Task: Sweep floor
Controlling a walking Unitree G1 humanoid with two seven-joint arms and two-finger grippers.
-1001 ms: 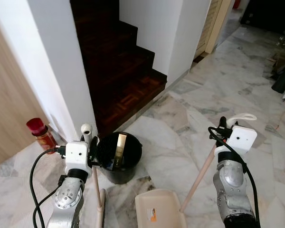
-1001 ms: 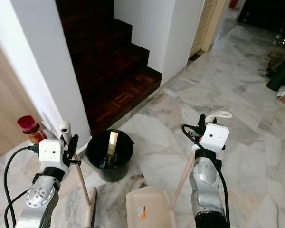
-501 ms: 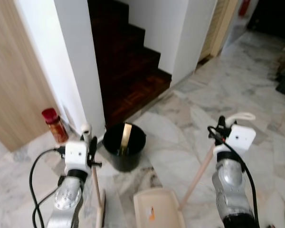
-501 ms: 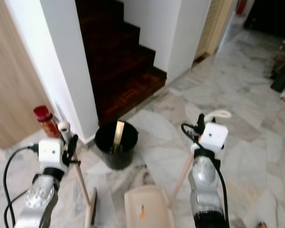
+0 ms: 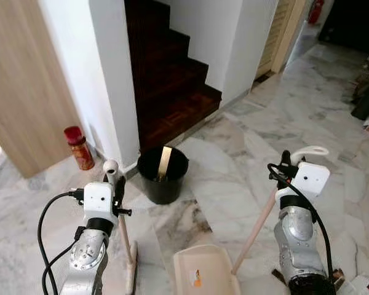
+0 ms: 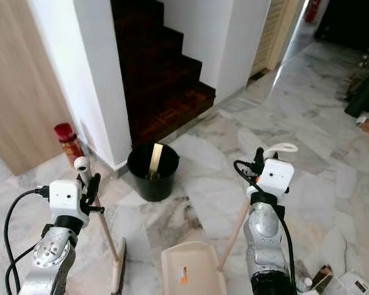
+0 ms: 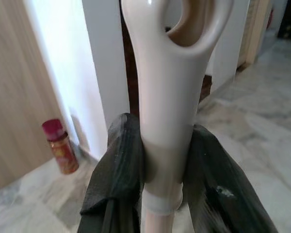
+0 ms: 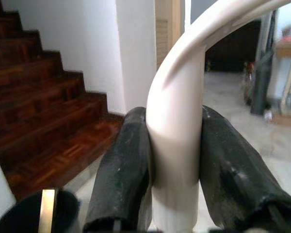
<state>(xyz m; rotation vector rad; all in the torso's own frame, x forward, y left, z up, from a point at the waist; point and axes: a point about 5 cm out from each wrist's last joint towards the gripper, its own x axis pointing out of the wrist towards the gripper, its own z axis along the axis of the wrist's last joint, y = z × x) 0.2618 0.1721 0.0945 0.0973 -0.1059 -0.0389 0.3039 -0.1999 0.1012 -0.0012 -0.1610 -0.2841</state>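
I take the black bucket (image 5: 163, 176) as my landmark: it is round, dark plastic, with a pale flat strip standing inside it, and it sits on the veined grey-white marble floor (image 5: 234, 160) at the foot of the dark wooden stairs (image 5: 172, 92), just beside the corner of the white wall (image 5: 114, 80). On the robot's left of the bucket, nearer the camera, my left gripper (image 7: 161, 170) has its two black fingers (image 7: 117, 170) pinched on the smooth cream plastic neck of the broom handle (image 7: 167, 111), just under its looped hanging end. The broom (image 5: 124, 243) runs down as a thin pale stick to a narrow head resting on the floor in front of the bucket. On the robot's right of the bucket, well apart from it, my right gripper (image 8: 173, 179) presses its rubbery black fingers (image 8: 123, 170) against both sides of a curved white plastic grip — the top of the dustpan handle (image 5: 258, 227), a slim light-wood-coloured pole that slants down toward the bucket side. It meets the dustpan (image 5: 204, 270), a beige scoop with rounded corners and a small orange label, lying flat on the marble in front of the bucket, between the two arms. A red-capped canister (image 5: 78, 147) stands beyond the bucket's left side, by the wood-grain panel (image 5: 24, 92).
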